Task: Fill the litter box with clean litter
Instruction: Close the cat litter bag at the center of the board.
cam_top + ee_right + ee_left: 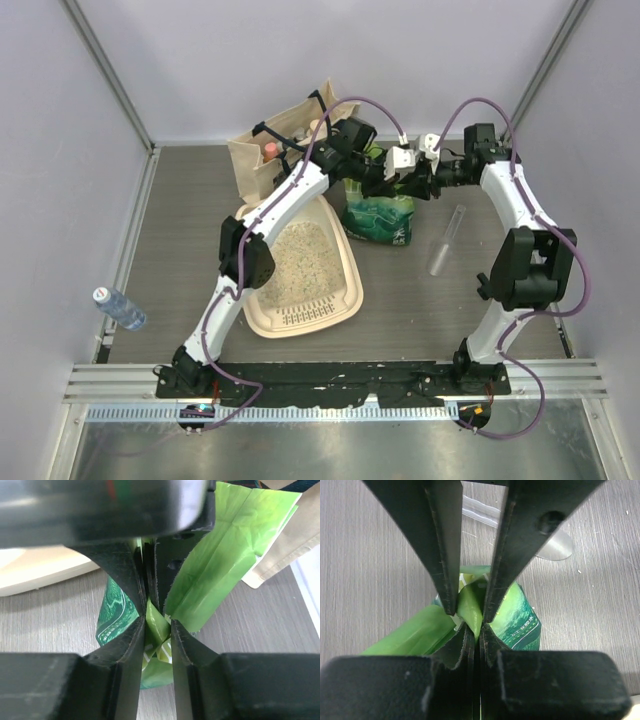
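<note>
One glossy green bag (385, 222), granular beige litter (305, 265)

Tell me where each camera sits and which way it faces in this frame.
Top external: above and behind the bases, facing down on the table; left arm and right arm show whole.
Left wrist: faces down and rightward; its left hand is shut on the green bag.
Right wrist: faces down and leftward toward the litter box; its right hand is closing on the same bag.
Shared: both wrist views show the bag's top fold and the opposite hand.
</note>
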Motion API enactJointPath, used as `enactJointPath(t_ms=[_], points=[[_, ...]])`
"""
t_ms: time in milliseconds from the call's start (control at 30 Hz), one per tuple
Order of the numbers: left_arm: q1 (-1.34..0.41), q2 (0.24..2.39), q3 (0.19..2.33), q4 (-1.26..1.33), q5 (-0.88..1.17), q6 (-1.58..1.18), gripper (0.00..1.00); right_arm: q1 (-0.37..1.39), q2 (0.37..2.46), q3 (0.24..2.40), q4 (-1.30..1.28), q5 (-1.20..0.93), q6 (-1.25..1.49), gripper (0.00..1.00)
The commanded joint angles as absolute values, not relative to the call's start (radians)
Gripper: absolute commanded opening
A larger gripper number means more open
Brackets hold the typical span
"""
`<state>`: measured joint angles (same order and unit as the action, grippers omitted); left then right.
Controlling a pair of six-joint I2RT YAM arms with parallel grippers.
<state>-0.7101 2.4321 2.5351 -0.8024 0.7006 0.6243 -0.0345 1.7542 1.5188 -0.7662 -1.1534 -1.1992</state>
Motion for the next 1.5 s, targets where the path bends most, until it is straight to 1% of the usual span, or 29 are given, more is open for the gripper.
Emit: enactJointPath(t_ms=[0, 67, 100, 133, 167, 200, 233, 267, 367, 433, 567, 733, 767, 900, 967, 1000, 1033, 1167, 1200, 1233, 1300, 1333, 1367, 1400, 1467], points=[[-0.704, 2.361, 2.572, -0.644, 0.802, 0.584, 0.0, -0.029, 1.815, 1.64, -1.038, -1.164, -1.412, 0.25], [-0.703, 2.361, 2.571, -0.637, 0.802, 0.568, 0.0, -0.029, 1.839, 1.672, -1.075, -1.164, -1.433, 0.15], [-0.7, 2.361, 2.568, -0.629, 0.802, 0.555, 0.0, -0.029, 1.847, 1.684, -1.098, -1.17, -1.43, 0.04], [-0.701, 2.361, 2.556, -0.617, 0.801, 0.543, 0.0, -0.032, 1.859, 1.695, -1.107, -1.187, -1.421, 0.01], [-0.7, 2.356, 2.543, -0.577, 0.798, 0.522, 0.04, -0.035, 1.862, 1.715, -1.109, -1.202, -1.401, 0.01], [-0.698, 2.352, 2.527, -0.546, 0.772, 0.459, 0.13, -0.041, 1.867, 1.721, -1.1, -1.215, -1.381, 0.01], [-0.696, 2.349, 2.49, -0.517, 0.767, 0.431, 0.24, -0.049, 1.87, 1.73, -1.092, -1.223, -1.326, 0.01], [-0.693, 2.338, 2.471, -0.461, 0.773, 0.41, 0.41, -0.052, 1.879, 1.747, -1.095, -1.218, -1.313, 0.01], [-0.686, 2.35, 2.462, -0.433, 0.819, 0.38, 0.51, -0.052, 1.888, 1.764, -1.155, -1.172, -1.374, 0.01], [-0.686, 2.381, 2.497, -0.437, 0.857, 0.371, 0.49, -0.057, 1.907, 1.784, -1.205, -1.172, -1.384, 0.01], [-0.686, 2.425, 2.526, -0.443, 0.897, 0.377, 0.3, -0.058, 1.954, 1.862, -1.347, -1.187, -1.451, 0.01], [-0.681, 2.434, 2.513, -0.521, 0.905, 0.469, 0.26, -0.063, 1.956, 1.881, -1.35, -1.175, -1.442, 0.01], [-0.678, 2.434, 2.508, -0.537, 0.91, 0.486, 0.23, -0.066, 1.956, 1.882, -1.348, -1.167, -1.442, 0.01], [-0.667, 2.424, 2.481, -0.577, 0.902, 0.541, 0.21, -0.072, 1.959, 1.89, -1.354, -1.144, -1.439, 0.01], [-0.661, 2.419, 2.474, -0.594, 0.884, 0.563, 0.25, -0.075, 1.957, 1.893, -1.359, -1.138, -1.436, 0.01], [-0.658, 2.418, 2.465, -0.592, 0.871, 0.58, 0.29, -0.075, 1.956, 1.894, -1.361, -1.137, -1.436, 0.01], [-0.658, 2.416, 2.462, -0.592, 0.868, 0.587, 0.38, -0.074, 1.957, 1.894, -1.362, -1.135, -1.434, 0.01], [-0.655, 2.411, 2.453, -0.591, 0.85, 0.62, 0.46, -0.078, 1.977, 1.92, -1.374, -1.147, -1.401, 0.01], [-0.653, 2.419, 2.46, -0.594, 0.851, 0.621, 0.45, -0.078, 1.979, 1.924, -1.382, -1.147, -1.402, 0.01], [-0.653, 2.422, 2.464, -0.598, 0.862, 0.621, 0.35, -0.078, 1.979, 1.922, -1.384, -1.146, -1.408, 0.01], [-0.652, 2.44, 2.482, -0.597, 0.874, 0.609, 0.32, -0.078, 1.974, 1.918, -1.385, -1.134, -1.417, 0.01], [-0.652, 2.45, 2.49, -0.598, 0.891, 0.603, 0.26, -0.078, 1.971, 1.911, -1.387, -1.131, -1.427, 0.01], [-0.653, 2.457, 2.511, -0.597, 0.9, 0.598, 0.22, -0.078, 1.973, 1.911, -1.385, -1.124, -1.425, 0.03], [-0.653, 2.474, 2.522, -0.595, 0.91, 0.586, 0.15, -0.078, 1.974, 1.913, -1.387, -1.12, -1.424, 0.04], [-0.653, 2.488, 2.554, -0.594, 0.931, 0.555, 0.08, -0.08, 1.976, 1.922, -1.39, -1.106, -1.41, 0.14]])
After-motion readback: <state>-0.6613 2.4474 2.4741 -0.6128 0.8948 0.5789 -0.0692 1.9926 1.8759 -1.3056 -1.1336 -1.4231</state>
